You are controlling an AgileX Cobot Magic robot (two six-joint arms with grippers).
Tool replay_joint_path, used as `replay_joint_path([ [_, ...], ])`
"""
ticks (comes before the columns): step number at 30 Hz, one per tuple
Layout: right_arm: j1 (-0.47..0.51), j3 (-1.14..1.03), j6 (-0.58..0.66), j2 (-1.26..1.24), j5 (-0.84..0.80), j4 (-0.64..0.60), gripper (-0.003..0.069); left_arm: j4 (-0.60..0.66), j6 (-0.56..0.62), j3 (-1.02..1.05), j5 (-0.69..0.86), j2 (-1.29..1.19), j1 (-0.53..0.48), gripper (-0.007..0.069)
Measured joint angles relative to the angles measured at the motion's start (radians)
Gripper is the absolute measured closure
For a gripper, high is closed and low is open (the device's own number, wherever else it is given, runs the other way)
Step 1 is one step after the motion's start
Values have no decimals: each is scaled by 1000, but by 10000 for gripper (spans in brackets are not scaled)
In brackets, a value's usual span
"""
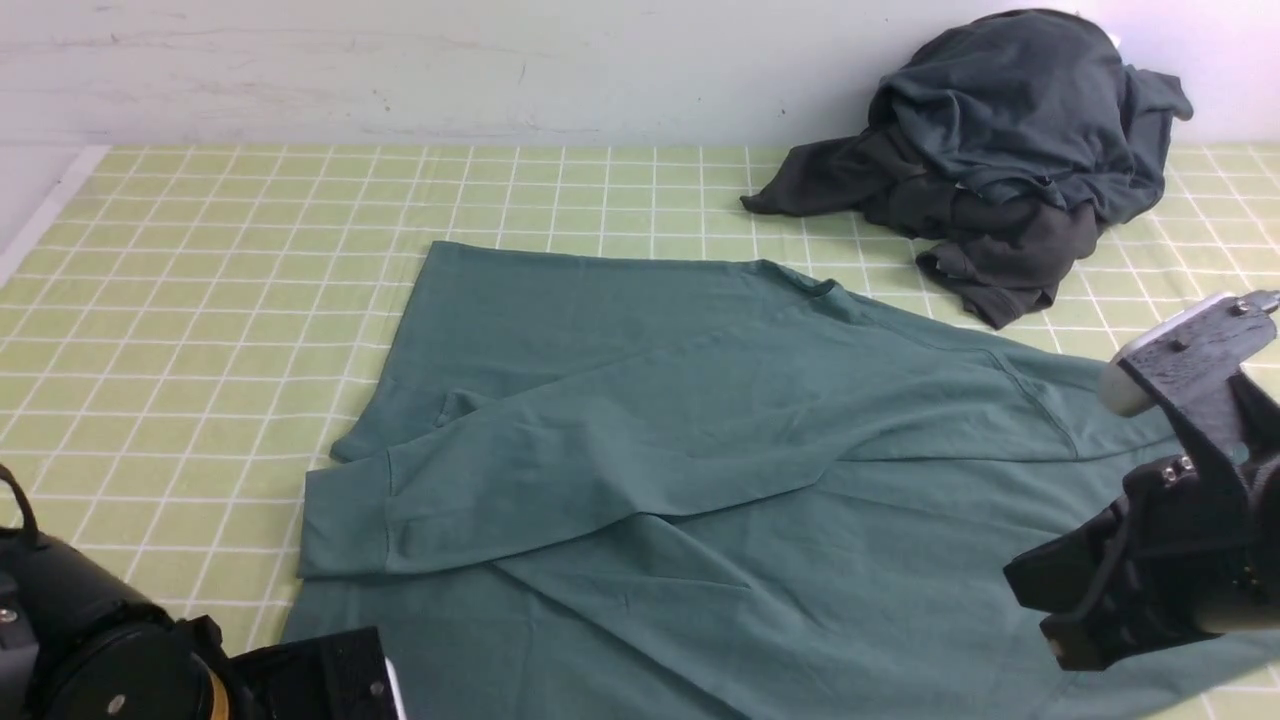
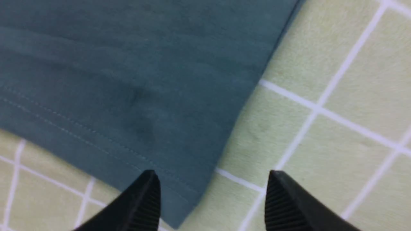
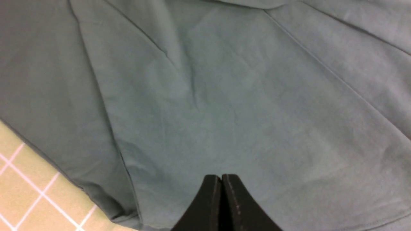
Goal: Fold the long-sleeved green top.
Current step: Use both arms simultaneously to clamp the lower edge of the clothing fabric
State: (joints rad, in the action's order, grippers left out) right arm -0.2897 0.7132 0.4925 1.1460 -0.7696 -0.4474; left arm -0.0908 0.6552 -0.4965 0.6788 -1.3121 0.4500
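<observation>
The green long-sleeved top (image 1: 720, 560) lies spread flat on the checked cloth. One sleeve (image 1: 560, 470) is folded across the body, with its cuff (image 1: 345, 520) at the left. The neck (image 1: 800, 285) points to the right. My left gripper (image 2: 212, 184) is open and empty. It hangs low over a hem corner of the top (image 2: 179, 205), with one fingertip (image 2: 146, 195) over the fabric and the other over the cloth. My right gripper (image 3: 221, 178) is shut and empty, well above the top's fabric (image 3: 224, 96). It shows at the right in the front view (image 1: 1050, 605).
A darker charcoal-grey clothes heap (image 1: 1000, 150) lies at the back right, close to the top's shoulder. The green-and-white checked cloth (image 1: 200, 260) covers the table. A pale wall (image 1: 400, 70) runs along the back. My left arm (image 1: 90, 640) is at the near left corner.
</observation>
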Motion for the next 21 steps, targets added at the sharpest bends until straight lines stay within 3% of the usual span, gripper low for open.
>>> replay_joint_path([
  [6, 0, 0, 27, 0, -12, -27, 673, -101, -61, 17, -106, -31, 0, 328],
  [12, 0, 0, 33, 0, -16, -31, 673, -61, -82, 17, -102, -52, 0, 451],
  [16, 0, 0, 46, 0, -17, -31, 673, -2, -83, 17, -92, -42, 0, 456],
  [21, 0, 0, 50, 0, -24, -38, 673, -4, -81, 17, -54, -27, 0, 361],
])
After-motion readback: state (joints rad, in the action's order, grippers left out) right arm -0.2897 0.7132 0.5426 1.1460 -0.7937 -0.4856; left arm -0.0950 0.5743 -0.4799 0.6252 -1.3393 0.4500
